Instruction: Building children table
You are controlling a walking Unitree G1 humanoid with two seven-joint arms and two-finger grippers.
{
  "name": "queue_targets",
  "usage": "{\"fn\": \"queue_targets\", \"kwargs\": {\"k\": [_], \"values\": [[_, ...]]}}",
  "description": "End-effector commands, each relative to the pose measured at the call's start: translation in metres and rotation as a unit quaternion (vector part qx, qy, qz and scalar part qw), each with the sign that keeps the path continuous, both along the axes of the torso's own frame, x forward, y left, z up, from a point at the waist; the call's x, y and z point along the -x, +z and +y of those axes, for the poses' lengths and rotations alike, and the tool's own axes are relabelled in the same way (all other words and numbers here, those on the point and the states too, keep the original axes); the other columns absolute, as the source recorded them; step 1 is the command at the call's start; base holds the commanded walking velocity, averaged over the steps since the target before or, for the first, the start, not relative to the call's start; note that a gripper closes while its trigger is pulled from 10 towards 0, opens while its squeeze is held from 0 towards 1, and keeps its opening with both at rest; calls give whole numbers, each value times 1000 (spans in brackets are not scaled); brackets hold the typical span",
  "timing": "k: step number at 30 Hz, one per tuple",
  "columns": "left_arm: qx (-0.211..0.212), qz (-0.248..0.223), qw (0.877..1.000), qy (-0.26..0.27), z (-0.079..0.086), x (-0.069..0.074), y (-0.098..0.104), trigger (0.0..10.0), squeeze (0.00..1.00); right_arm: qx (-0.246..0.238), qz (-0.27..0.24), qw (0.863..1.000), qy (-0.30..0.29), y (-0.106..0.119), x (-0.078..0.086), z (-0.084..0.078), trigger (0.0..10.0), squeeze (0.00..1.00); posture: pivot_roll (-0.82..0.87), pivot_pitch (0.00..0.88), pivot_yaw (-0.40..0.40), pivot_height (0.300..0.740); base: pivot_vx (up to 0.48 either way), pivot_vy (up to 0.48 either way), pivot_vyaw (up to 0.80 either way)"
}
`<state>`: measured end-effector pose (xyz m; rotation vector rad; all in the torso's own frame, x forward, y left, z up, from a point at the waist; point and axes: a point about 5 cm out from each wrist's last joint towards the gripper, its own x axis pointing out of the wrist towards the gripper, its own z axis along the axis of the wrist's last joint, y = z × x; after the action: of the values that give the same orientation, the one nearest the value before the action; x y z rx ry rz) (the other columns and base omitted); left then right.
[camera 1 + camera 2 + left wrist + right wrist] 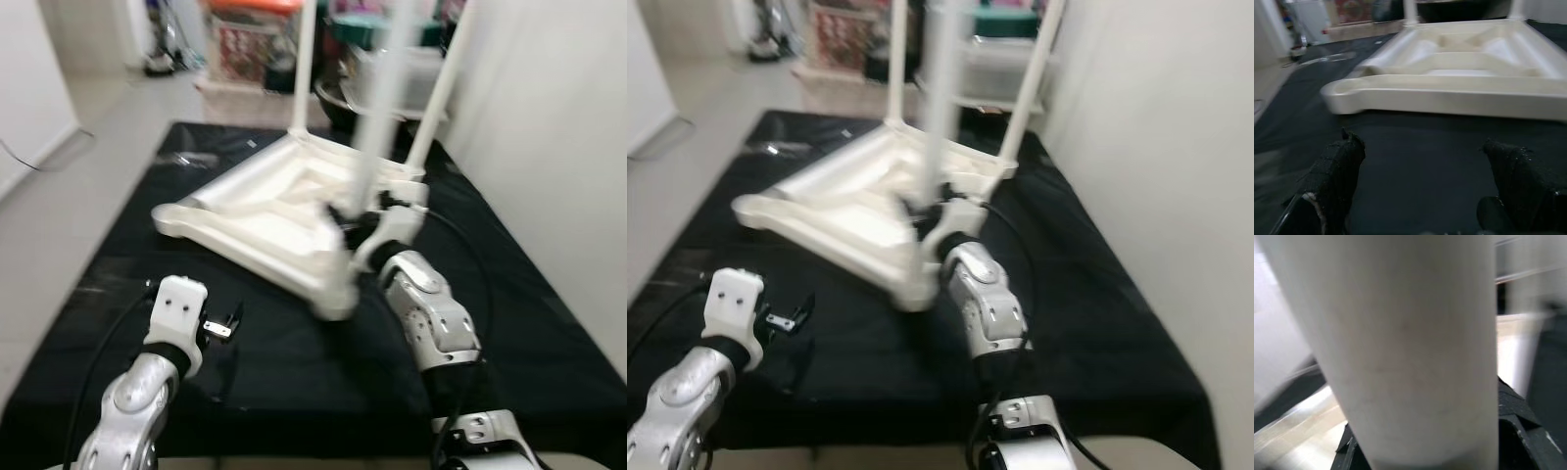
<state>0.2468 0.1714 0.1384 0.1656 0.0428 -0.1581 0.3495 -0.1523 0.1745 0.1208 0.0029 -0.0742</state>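
Observation:
A white children's table top [265,211] lies upside down on a black cloth [294,382]. Two white legs stand upright in its far corners, one at the back left [305,69] and one at the back right [441,88]. My right gripper [358,220] is shut on a third white leg [382,98], blurred and held upright over the table's near right part. In the right wrist view this leg [1410,347] sits close between the black fingers [1515,411]. My left gripper [1420,147] is open with nothing in it, low over the cloth in front of the table's near edge [1449,98].
A white wall [549,117] runs along the right side of the cloth. Storage bins and clutter [250,39] stand on the floor beyond the table. Pale floor [59,196] lies to the left. A small shiny part [181,157] rests on the cloth's far left.

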Motion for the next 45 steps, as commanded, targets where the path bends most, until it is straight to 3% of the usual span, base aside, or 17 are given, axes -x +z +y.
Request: {"fn": "queue_targets", "kwargs": {"k": [1, 2, 3, 6, 8, 9, 11, 12, 17, 29, 30, 31, 33, 34, 36, 39, 45], "values": [[-1, 8, 1000, -5, -1, 0, -1, 10000, 0, 12, 91, 992, -82, -40, 11, -27, 0, 0, 116, 0, -106, 740, 0, 0, 0], [-2, 8, 1000, -5, -1, 0, -1, 10000, 0, 39, 111, 986, -120, -47, 21, -37, 745, 0, 114, 0, -104, 740, 0, 0, 0], [-2, 8, 1000, -5, -1, -1, -1, 10000, 0, 56, 108, 989, -83, -44, 22, -29, 10000, 0, 103, 0, -98, 740, 0, 0, 0], [-3, 9, 1000, -5, 0, -2, -1, 10000, 0, 48, 91, 995, -8, -34, 20, -12, 10000, 0, 101, 0, -100, 740, 0, 0, 0], [-3, 9, 1000, -5, -1, -2, -2, 10000, 0, 40, 62, 997, 20, -26, 17, -5, 10000, 384, 105, 0, -104, 740, 0, 0, 0], [-3, 8, 1000, -5, -1, -3, -2, 10000, 0, 9, 37, 999, 36, -18, 14, 0, 10000, 1000, 105, 0, -104, 740, 0, 0, 0], [-2, 8, 1000, -4, -1, -3, -2, 10000, 0, 2, 17, 998, 57, -10, 8, 3, 10000, 1000, 111, 0, -108, 740, 0, 0, 0], [-2, 7, 1000, -4, -1, -3, -2, 10000, 0, -10, -7, 997, 82, 2, 1, 8, 10000, 0, 111, 0, -109, 740, 0, 0, 0], [0, 6, 1000, -4, -2, -3, -2, 10000, 0, -39, -76, 978, 192, 33, -13, 16, 10000, 0, 104, 0, -104, 740, 0, 0, 0], [3, 5, 1000, -5, -3, -3, -1, 10000, 0, 8, -55, 775, 630, 14, 32, 66, 10000, 0, 136, 0, -127, 740, 0, 0, 0], [3, 5, 1000, -5, -3, -3, -1, 10000, 0, 8, -55, 775, 630, 14, 32, 66, 10000, 0, 136, 0, -127, 740, 0, 0, 0], [3, 5, 1000, -4, -3, -3, -1, 10000, 0, 5, -53, 786, 616, 10, 31, 72, 4078, 0, 138, 0, -125, 740, 0, 0, 0], [3, 5, 1000, -4, -3, -3, -1, 10000, 0, 5, -53, 786, 616, 10, 31, 72, 4078, 0, 138, 0, -125, 740, 0, 0, 0], [2, 5, 1000, -3, -2, -2, -1, 10000, 0, 11, -48, 805, 592, 5, 26, 75, 0, 0, 137, 0, -125, 740, 0, 0, 0], [2, 5, 1000, -3, -2, -2, -1, 10000, 0, 11, -48, 805, 592, 5, 26, 75, 0, 0, 137, 0, -125, 740, 0, 0, 0], [2, 6, 1000, -6, -2, -1, -1, 10000, 0, 20, 25, 969, 245, -14, -13, 36, 0, 0, 114, 0, -107, 740, 0, 0, 0], [1, 7, 1000, -7, -2, -1, -1, 10000, 0, 41, 100, 989, -101, -44, 11, -43, 0, 0, 104, 0, -100, 740, 0, 0, 0]]}}
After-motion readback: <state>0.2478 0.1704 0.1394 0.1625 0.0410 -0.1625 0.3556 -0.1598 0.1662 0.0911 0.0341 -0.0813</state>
